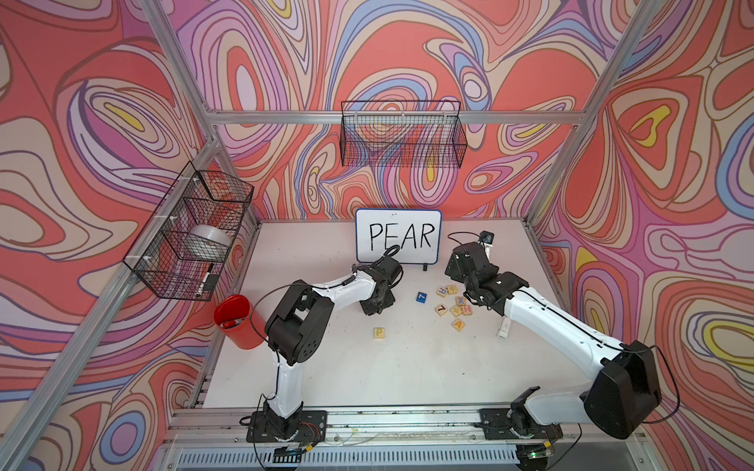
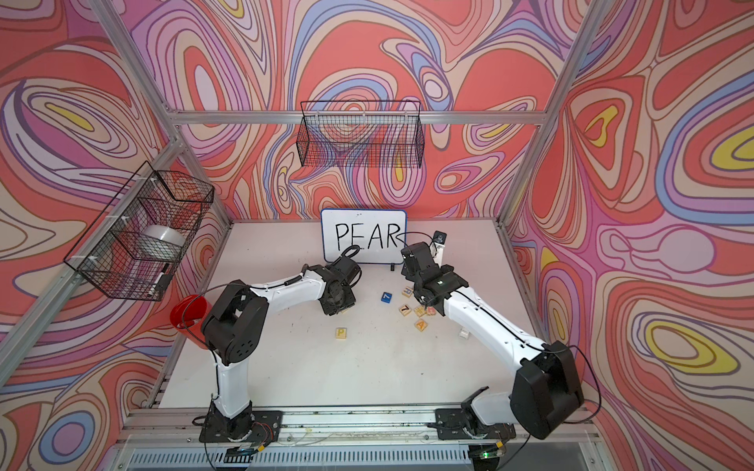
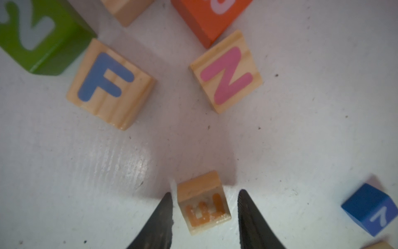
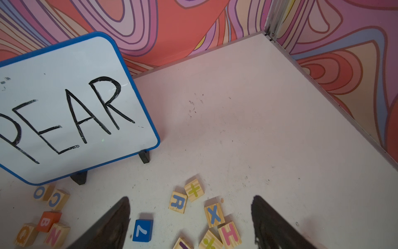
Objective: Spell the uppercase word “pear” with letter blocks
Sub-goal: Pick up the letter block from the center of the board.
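The left gripper straddles the E block, jaws not yet clamped, near the F block. Blurred, it seems slightly skewed but centred, so pinching should grip it. The right gripper gapes empty.

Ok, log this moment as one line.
left gripper: open, straddling E block | right gripper: open, empty | P block: alone on table

Orange-yellow lettering marks the pale wooden E cube, blue the pale wooden F cube, pink the pale wooden N cube. The solid green cube and solid blue cube bear white numerals. Red, pink, lilac and yellow swirls cover the walls.
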`<action>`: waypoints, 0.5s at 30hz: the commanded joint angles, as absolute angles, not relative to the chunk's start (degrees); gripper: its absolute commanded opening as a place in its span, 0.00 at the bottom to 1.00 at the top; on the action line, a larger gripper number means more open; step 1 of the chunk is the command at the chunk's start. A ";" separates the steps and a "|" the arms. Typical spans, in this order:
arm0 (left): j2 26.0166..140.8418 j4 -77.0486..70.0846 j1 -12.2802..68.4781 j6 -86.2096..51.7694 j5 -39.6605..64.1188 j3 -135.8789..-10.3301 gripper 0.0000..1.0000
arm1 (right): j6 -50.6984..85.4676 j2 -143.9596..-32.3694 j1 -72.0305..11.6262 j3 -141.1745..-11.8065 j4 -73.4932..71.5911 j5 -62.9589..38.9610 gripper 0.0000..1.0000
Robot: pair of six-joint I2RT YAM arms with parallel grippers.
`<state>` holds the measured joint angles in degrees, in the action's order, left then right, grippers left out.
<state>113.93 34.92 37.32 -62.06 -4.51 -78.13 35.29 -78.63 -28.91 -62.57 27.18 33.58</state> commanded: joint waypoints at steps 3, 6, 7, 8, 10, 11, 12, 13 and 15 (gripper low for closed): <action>115.33 36.42 37.79 -61.78 -4.79 -78.57 0.42 | 36.36 -76.35 -28.62 -61.13 28.48 35.07 0.89; 115.40 35.65 37.88 -60.32 -4.51 -78.55 0.38 | 36.65 -75.88 -28.63 -60.65 28.46 35.16 0.89; 115.55 35.81 37.88 -59.43 -4.46 -78.79 0.37 | 36.62 -75.78 -28.59 -60.56 28.62 35.16 0.89; 115.73 35.98 37.81 -58.53 -4.39 -78.93 0.36 | 36.73 -75.74 -28.60 -60.56 28.82 35.16 0.89; 116.06 37.07 37.87 -56.08 -4.43 -79.49 0.32 | 36.84 -75.57 -28.57 -60.40 29.30 35.40 0.89; 116.10 37.35 37.89 -54.89 -4.44 -79.53 0.31 | 36.99 -75.38 -28.61 -60.38 29.56 35.50 0.89; 115.95 37.43 37.97 -53.14 -4.31 -79.52 0.30 | 36.98 -75.23 -28.58 -60.30 29.70 35.64 0.89; 115.57 37.49 38.00 -51.40 -4.34 -79.45 0.29 | 37.00 -75.07 -28.61 -60.21 29.79 35.76 0.89; 114.52 36.64 38.02 -46.69 -3.35 -79.19 0.29 | 37.14 -74.65 -28.64 -60.03 29.94 35.94 0.89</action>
<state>114.41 34.92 37.56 -53.67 -4.23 -78.63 36.51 -76.38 -28.91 -60.73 28.42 34.54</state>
